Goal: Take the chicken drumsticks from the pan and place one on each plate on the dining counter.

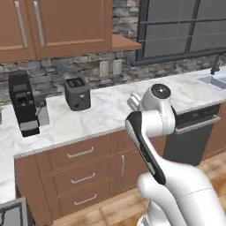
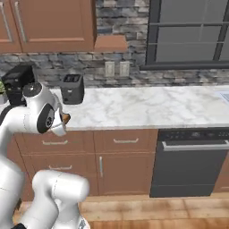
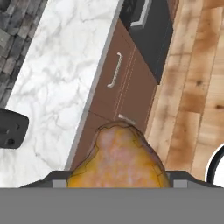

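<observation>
One drumstick (image 3: 119, 156) clamped in pincer (image 3: 118, 181), held above cabinet fronts (image 3: 118, 83) beside marble worktop (image 3: 61, 74).

Golden-orange drumstick (image 3: 119, 157), white grey-veined worktop (image 3: 57, 83), brown cabinets (image 3: 124, 83)

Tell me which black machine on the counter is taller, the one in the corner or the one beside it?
The coffee maker, the one in the corner. It stands tall and narrow, while the toaster beside it is a short, squat box with slots on top.
</observation>
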